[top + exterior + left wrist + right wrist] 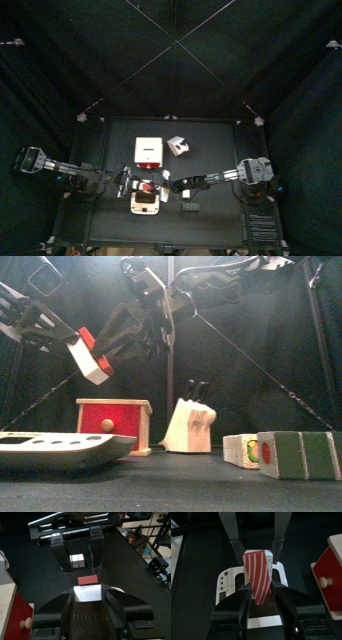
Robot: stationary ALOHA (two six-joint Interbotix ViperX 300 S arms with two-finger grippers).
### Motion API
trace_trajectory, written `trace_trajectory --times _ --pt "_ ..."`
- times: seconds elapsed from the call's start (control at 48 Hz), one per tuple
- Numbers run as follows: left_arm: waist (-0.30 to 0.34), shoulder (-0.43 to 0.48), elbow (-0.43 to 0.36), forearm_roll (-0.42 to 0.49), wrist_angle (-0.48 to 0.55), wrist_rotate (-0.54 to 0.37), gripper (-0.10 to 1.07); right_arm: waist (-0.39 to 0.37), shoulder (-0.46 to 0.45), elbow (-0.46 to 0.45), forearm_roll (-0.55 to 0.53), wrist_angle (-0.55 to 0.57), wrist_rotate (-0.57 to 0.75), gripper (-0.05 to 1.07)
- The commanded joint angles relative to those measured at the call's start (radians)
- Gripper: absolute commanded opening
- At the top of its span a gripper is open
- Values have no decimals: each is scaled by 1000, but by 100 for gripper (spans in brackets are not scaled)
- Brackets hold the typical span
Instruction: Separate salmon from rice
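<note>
The sushi piece hangs in the air above the scale, held between both grippers. In the front view its white rice [95, 365] carries the red-orange salmon [84, 338] on one side. My left gripper [88, 595] is shut on the white rice block [88, 592], with the salmon [87, 580] at its far end. My right gripper [260, 592] is shut on the striped red-orange salmon [256, 572]; speckled rice [270, 562] shows beside it. In the top view the two grippers meet near the table's middle.
A white scale [47, 448] lies directly below the held piece, also seen in the top view [144, 205]. A red box with a knob [114, 419] and a white knife block [190, 426] stand behind. Green-and-white blocks [283, 453] stand at the front right.
</note>
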Motion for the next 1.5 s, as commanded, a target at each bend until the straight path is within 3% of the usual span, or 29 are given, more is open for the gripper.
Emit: trace_trajectory --times 0.0,0.167,0.417,0.875,1.479 --pt "-2 0 -28 2 -12 3 57 -8 -26 -15 2 -3 3 59" --pt "3 48 -52 2 -31 3 57 -8 -41 6 2 -3 3 52" --pt "23 120 -91 17 -37 6 57 -8 -43 17 2 -3 3 51" --pt "29 114 -80 17 -38 5 57 -8 -52 28 8 -3 8 51" --pt "57 29 -14 2 -38 3 57 -8 -104 95 31 -3 5 51"
